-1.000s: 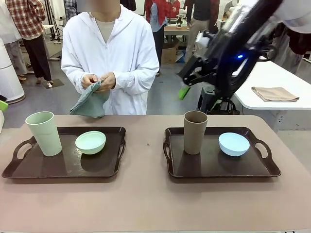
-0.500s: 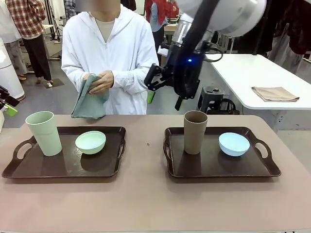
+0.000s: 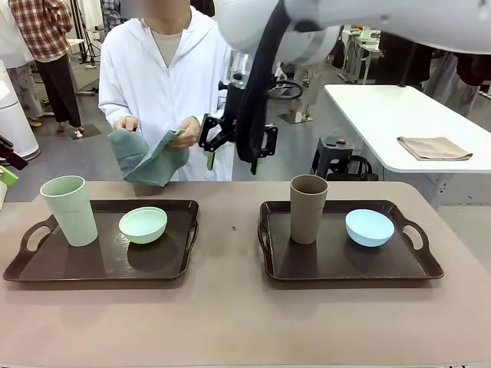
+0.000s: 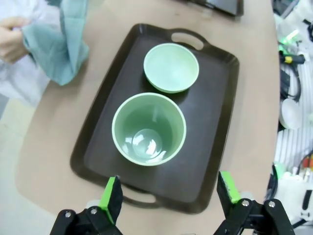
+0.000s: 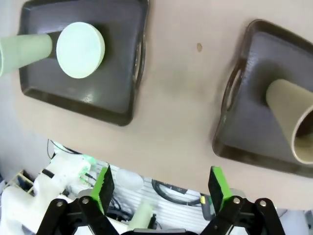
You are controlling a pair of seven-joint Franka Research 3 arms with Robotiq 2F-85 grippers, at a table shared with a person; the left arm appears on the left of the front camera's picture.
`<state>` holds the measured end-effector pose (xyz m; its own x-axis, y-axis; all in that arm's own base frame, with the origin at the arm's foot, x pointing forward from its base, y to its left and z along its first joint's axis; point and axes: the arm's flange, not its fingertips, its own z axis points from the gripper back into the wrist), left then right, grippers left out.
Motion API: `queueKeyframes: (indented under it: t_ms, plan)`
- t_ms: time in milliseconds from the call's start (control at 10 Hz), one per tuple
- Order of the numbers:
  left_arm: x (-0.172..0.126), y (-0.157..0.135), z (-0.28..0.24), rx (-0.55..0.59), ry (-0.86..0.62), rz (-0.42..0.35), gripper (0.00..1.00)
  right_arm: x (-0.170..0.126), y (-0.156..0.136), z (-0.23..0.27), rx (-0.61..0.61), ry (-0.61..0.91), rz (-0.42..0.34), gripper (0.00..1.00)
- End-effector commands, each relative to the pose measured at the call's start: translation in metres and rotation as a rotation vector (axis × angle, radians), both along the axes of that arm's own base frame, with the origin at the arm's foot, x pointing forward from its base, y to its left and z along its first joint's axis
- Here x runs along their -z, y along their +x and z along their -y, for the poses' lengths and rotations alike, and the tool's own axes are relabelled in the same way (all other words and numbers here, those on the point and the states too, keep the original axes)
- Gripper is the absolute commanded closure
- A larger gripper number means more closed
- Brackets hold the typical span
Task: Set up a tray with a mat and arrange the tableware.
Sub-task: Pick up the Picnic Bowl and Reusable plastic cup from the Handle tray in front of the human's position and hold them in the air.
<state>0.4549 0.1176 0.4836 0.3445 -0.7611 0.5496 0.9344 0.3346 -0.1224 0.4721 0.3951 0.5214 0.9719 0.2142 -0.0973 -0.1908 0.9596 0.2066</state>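
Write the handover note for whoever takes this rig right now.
Left tool: open, empty, off to the left of the pale green cup.
Right tool: open, empty, high over the table between the trays.
Left tray: pale green cup, pale green bowl.
Right tray: brown cup, light blue bowl.
The person holds a grey-green cloth at the far side.
Done: no mat on either tray.
Left: lay the mat, arrange the tableware.

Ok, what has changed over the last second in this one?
The right gripper swung from the picture's right, leftward across the middle, and now hangs open beside the person's teal cloth, holding nothing. The person spread the cloth out wider. The left tray with pale green cup and pale green bowl, and the right tray with brown cup and light blue bowl, stayed put.
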Motion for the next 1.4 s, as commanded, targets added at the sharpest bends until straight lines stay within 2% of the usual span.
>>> queueKeyframes:
  t_ms: [0, 200, 400, 600, 700, 800, 1300]
  plan:
    - [-0.001, 0.008, -0.014, 0.04, -0.014, 0.005, 0.0, 0.0, 0.029, -0.039, 0.022, -0.054, -0.017, 0.0]
    - [0.001, 0.007, -0.024, 0.023, -0.038, -0.01, 0.0, 0.009, 0.04, -0.071, 0.029, -0.084, 0.016, 0.0]
    - [0.003, 0.004, -0.009, 0.013, -0.005, -0.007, 0.0, 0.022, 0.049, -0.099, 0.056, -0.094, 0.079, 0.0]
    - [0.003, 0.004, -0.009, 0.013, -0.005, -0.007, 0.0, 0.032, 0.045, -0.112, 0.044, -0.075, 0.108, 0.0]
    - [0.003, 0.004, -0.009, 0.013, -0.005, -0.007, 0.0, 0.025, 0.034, -0.105, 0.025, -0.037, 0.103, 0.0]
    - [0.003, 0.004, -0.009, 0.013, -0.005, -0.007, 0.0, 0.036, 0.037, -0.104, 0.021, -0.065, 0.076, 0.0]
    - [0.003, 0.004, -0.009, 0.013, -0.005, -0.007, 0.0, 0.036, 0.037, -0.104, 0.021, -0.065, 0.076, 0.0]
